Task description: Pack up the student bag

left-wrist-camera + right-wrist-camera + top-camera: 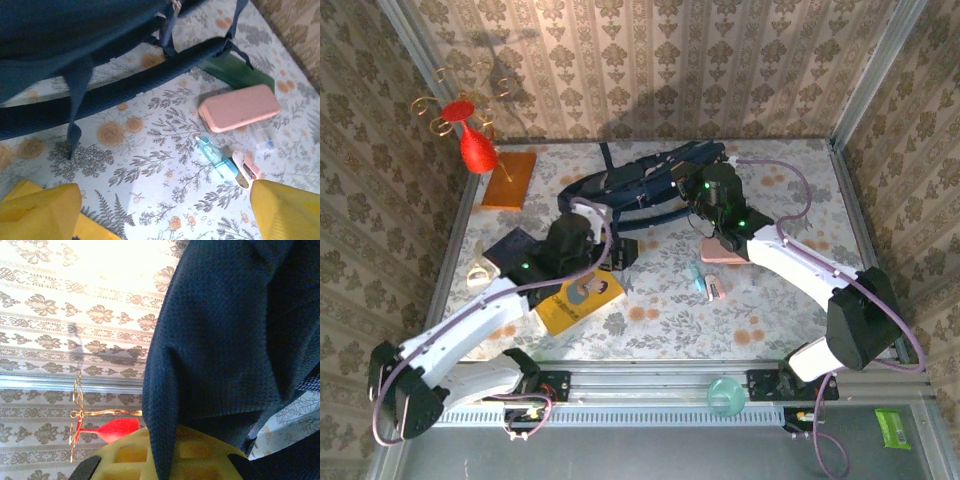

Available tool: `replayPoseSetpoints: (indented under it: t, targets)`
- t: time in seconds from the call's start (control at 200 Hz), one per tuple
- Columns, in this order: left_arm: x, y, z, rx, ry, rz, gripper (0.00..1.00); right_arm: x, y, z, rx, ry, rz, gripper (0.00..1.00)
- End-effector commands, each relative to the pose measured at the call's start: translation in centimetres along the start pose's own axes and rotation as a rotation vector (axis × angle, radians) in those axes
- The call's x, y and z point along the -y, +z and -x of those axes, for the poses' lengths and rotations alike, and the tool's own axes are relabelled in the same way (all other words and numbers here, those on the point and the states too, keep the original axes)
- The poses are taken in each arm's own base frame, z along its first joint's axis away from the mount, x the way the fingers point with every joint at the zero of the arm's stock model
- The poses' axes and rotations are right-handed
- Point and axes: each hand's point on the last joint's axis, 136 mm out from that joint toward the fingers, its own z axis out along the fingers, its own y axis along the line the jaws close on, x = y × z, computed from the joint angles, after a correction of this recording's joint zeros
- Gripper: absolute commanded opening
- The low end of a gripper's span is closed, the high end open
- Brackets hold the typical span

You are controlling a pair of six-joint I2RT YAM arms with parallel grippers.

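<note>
The student bag (645,182), dark navy with pale stripes and black straps, lies at the back centre of the table. My right gripper (696,198) is at its right end; in the right wrist view a fold of the bag's navy fabric (235,330) runs down into the gripper (170,460), shut on it. My left gripper (620,252) hovers just in front of the bag, open, with its yellow fingertips (40,207) wide apart over bare tablecloth. A bag strap (125,85) crosses above the left gripper (165,210).
A pink case (723,250) (240,107), a teal correction tape (215,152) and a small pink-white item (245,170) lie right of centre. A yellow book (578,300), dark notebook (510,248), orange book (510,180) and red vase (477,150) are on the left.
</note>
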Motion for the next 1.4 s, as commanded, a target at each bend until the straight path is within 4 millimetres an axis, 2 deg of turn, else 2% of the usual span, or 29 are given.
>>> replayPoseSetpoints:
  t: [0.0,0.285,0.44,0.54,0.87,1.04,1.165,1.275,1.395]
  targets:
    - [0.6,1.4,3.3,0.105,0.055,0.025,0.85,-5.6,-1.0,1.8,0.073,0.023,0.150,0.04]
    - [0.1,4.9,6.1,0.183,0.102,0.102,0.69,-5.9,-0.7,1.4,0.054,0.028,0.156,0.03]
    - [0.6,5.8,7.4,0.223,0.096,0.083,0.64,-5.8,-0.5,1.3,0.050,0.027,0.156,0.03]
    - [0.0,6.4,7.8,0.239,0.072,0.120,0.57,-5.6,-0.3,1.2,0.044,0.030,0.157,0.03]
    - [-0.4,7.9,9.1,0.259,0.094,0.158,0.38,-5.0,0.1,0.7,0.026,0.036,0.151,0.02]
    - [-1.3,8.2,8.7,0.236,0.087,0.156,0.17,-3.5,0.2,0.8,0.030,0.022,0.113,0.02]
    - [-2.0,8.3,7.4,0.197,0.085,0.138,0.00,-2.0,0.1,1.3,0.052,0.003,0.074,0.02]
    - [-2.8,7.9,5.9,0.155,0.091,0.106,0.00,-1.2,0.0,1.7,0.067,-0.025,0.056,0.01]
    - [-4.3,6.6,4.9,0.153,0.092,0.110,0.00,-0.4,0.0,2.0,0.071,-0.088,0.023,0.00]
